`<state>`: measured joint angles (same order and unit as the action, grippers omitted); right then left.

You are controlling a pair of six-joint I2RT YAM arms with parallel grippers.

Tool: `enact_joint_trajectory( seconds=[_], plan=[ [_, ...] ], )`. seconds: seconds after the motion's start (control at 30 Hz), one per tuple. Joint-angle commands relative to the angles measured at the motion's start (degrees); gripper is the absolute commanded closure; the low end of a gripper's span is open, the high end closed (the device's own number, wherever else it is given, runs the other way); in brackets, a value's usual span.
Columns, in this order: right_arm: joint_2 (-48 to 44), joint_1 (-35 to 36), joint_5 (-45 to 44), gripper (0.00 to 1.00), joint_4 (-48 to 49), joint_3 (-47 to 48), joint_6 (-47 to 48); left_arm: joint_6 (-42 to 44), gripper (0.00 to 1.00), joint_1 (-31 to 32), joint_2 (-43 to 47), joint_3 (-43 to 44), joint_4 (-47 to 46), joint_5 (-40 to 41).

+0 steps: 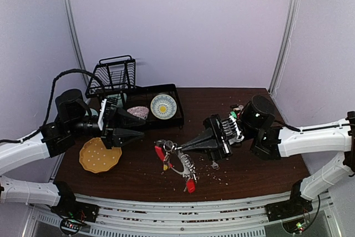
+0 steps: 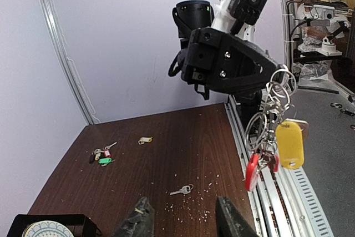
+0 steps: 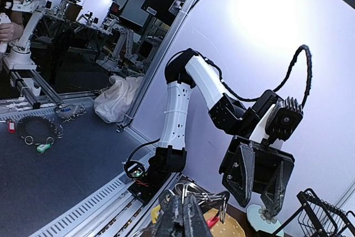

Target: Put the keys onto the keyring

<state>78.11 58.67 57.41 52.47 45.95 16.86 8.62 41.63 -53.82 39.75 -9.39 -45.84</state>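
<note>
My right gripper (image 1: 178, 148) is shut on the keyring (image 1: 180, 163), a bunch of silvery rings hanging from it above the table with red clips (image 1: 190, 185) and a yellow tag (image 2: 289, 144). In the right wrist view the shut fingers (image 3: 191, 220) pinch the rings (image 3: 206, 192). My left gripper (image 1: 145, 127) is open and empty, left of the keyring and pointing at it. A loose silver key (image 2: 182, 190) lies on the table well beyond its fingers (image 2: 136, 220). Several tagged keys (image 2: 101, 155) and a yellow-tagged key (image 2: 145, 140) lie farther off.
A black tray (image 1: 176, 116) with a white plate (image 1: 163, 106) and a wire rack (image 1: 112, 76) stand at the back left. A yellow dish (image 1: 100, 155) lies under my left arm. Crumbs (image 1: 213, 173) dot the table near the loose key.
</note>
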Motion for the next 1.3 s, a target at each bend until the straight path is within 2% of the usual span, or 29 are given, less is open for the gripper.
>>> enact_joint_trajectory(
  seconds=[0.0, 0.07, 0.17, 0.2, 0.3, 0.47, 0.5, 0.57, 0.73, 0.87, 1.03, 1.27],
  plan=[
    [-1.61, 0.79, 2.71, 1.0, -3.18, 3.12, 6.02, -0.1, 0.6, 0.22, -0.22, -0.55, -2.48, 0.28],
    [-1.81, 0.91, 1.9, 1.0, -5.61, 3.79, 7.02, -0.01, 0.6, 0.21, -0.33, -0.55, -2.48, 0.4],
    [-1.5, 0.93, -5.72, 1.0, -8.93, 6.87, -0.59, 0.06, 0.6, 0.21, -0.34, -0.54, -2.48, 0.6],
    [-1.19, 0.94, -11.26, 1.0, -14.23, 10.03, -3.37, 0.0, 0.6, 0.23, -0.29, -0.55, -2.48, 0.85],
    [3.74, 0.45, -29.87, 1.0, -38.15, 23.72, -8.75, -0.01, 0.6, 0.21, -0.15, -0.53, -2.48, 1.66],
    [17.01, -4.19, -49.01, 1.0, -62.82, 39.41, -23.05, -0.16, 0.6, 0.22, 0.51, -0.37, -2.48, 2.61],
    [19.61, -5.11, -51.96, 1.0, -67.4, 41.87, -25.4, -0.23, 0.6, 0.22, 0.63, -0.37, -2.48, 2.65],
    [22.29, -5.62, -48.95, 1.0, -72.92, 44.92, -25.33, -0.27, 0.6, 0.21, 0.99, -0.42, -2.54, 2.53],
    [18.43, -2.38, -32.75, 1.0, -63.05, 38.84, -19.78, -0.44, 0.59, 0.21, 1.43, -0.55, -2.74, 2.63],
    [14.77, -2.14, -21.04, 1.0, -52.21, 32.04, -19.37, -0.77, 0.61, 0.21, 0.99, -0.55, -2.96, 2.56],
    [12.0, -2.03, -13.36, 1.0, -36.72, 23.54, -21.84, -1.99, 0.71, 0.21, -0.27, -0.37, -3.39, 1.54],
    [12.59, -1.93, -6.56, 1.0, -28.65, 21.04, -24.07, -3.7, 0.74, 0.21, -0.64, -0.99, -5.65, -2.7]
  ],
)
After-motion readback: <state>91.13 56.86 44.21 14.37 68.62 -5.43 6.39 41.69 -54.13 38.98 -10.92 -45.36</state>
